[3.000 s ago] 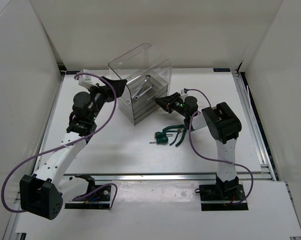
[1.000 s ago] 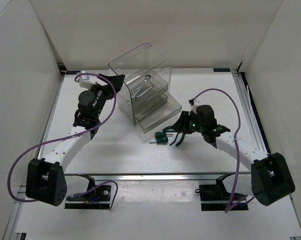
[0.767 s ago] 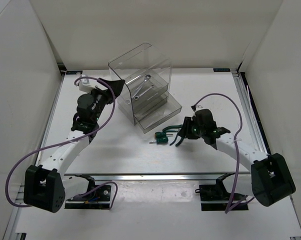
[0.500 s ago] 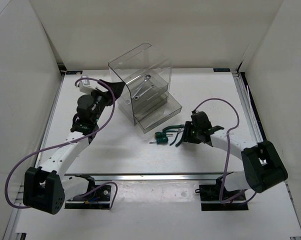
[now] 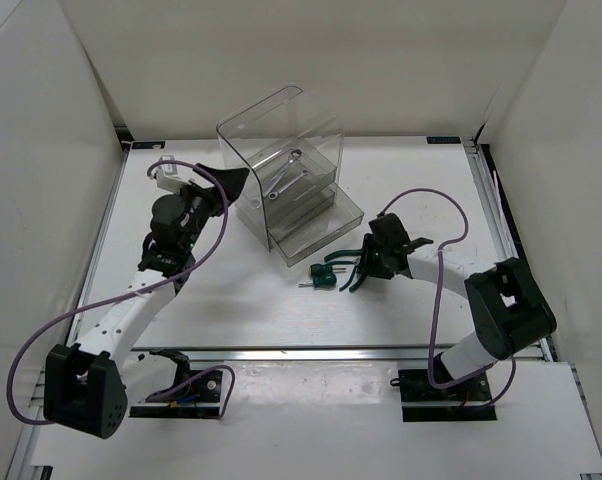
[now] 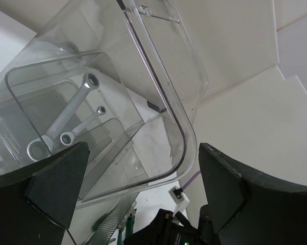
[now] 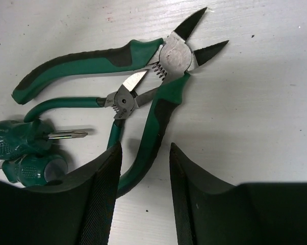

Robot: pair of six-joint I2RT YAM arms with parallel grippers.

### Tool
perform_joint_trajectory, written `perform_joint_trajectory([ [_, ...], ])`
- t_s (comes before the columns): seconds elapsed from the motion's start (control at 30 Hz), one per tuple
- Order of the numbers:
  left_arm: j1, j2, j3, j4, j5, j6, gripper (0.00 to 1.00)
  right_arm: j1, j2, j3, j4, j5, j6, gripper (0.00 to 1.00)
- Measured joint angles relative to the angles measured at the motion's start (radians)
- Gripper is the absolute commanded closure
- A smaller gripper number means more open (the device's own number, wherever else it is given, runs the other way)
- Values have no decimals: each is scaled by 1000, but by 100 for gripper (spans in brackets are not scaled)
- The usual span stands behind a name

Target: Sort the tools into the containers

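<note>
White desk (image 5: 281,310). Picking pliers (image 7: 169,87): right hand (image 7: 143,153) half-open astride handle, not yet gripping; left hand (image 6: 141,158) wide, empty. Next: squeeze, lift.

Left pincer (image 6: 143,176) wide open; right pincer (image 7: 143,190) (angled down) half open.

Tools at mid-surface, organiser behind them toward 11 o'clock.

The tall clear plastic drawer organiser (image 5: 281,150) stands on the white surface (image 5: 421,190), with one lower drawer (image 5: 331,222) pulled out toward 5 o'clock. Two silver metal wrenches (image 5: 286,175) lie side by side in an upper drawer. At the organiser's 5 o'clock lie the large green-handled pliers (image 7: 161,71), with the small green-handled pliers (image 7: 118,101) between their handles. Two stubby green-handled screwdrivers (image 7: 21,145) lie just beside both pliers at 9 o'clock.
</note>
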Motion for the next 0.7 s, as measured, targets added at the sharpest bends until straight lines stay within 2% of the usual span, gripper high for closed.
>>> perform_joint_trajectory([
  [0.07,0,-5,-5,0,0,0,1,0,0,0,-4,4,11,54],
  [0.17,0,-6,-7,1,0,-4,1,0,23,35,-60,21,19,61],
  [0.2,0,-7,-10,3,0,-5,1,0,41,60,-86,32,20,73],
  [0.33,0,-7,-19,0,0,-11,1,0,127,163,-175,63,39,99],
  [0.53,0,-11,-19,0,-7,-19,1,3,121,162,-202,89,71,100],
  [0.7,0,-16,-28,4,-14,-28,1,4,25,71,-229,146,117,100],
])
